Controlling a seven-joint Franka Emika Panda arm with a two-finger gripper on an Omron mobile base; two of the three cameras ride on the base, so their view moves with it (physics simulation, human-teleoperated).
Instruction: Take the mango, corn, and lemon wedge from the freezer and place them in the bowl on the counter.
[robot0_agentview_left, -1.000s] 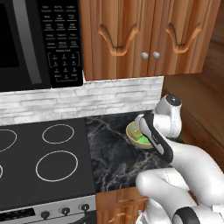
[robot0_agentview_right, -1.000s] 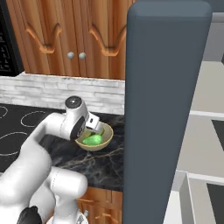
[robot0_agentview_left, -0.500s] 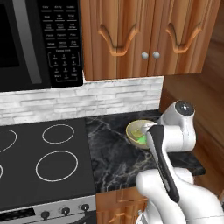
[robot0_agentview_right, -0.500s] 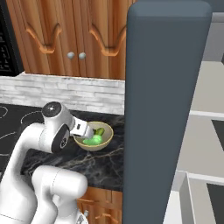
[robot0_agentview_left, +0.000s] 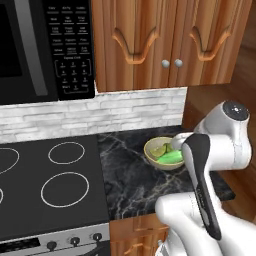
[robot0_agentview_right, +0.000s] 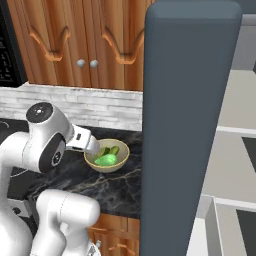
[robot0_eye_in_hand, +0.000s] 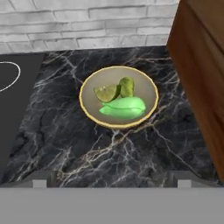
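Stove top (robot0_eye_in_hand: 13, 87) is sitting off on the left. Next over, the bowl (robot0_eye_in_hand: 87, 110) is resting on the black marble tabletop (robot0_eye_in_hand: 131, 153), and it's holding the lemon wedge (robot0_eye_in_hand: 106, 92), a small olive-green piece (robot0_eye_in_hand: 127, 86) and a bright green item (robot0_eye_in_hand: 124, 107). Fingers are spreading wide open, gripping nothing. Freezer (robot0_agentview_right: 185, 125) is standing on the right.

Light was even and soft across all three views, without harsh glare. The bowl (robot0_eye_in_hand: 119, 97) cast only a faint shadow on the table (robot0_eye_in_hand: 109, 153). Rendering looked slightly soft and low-detail, without edge distortion.
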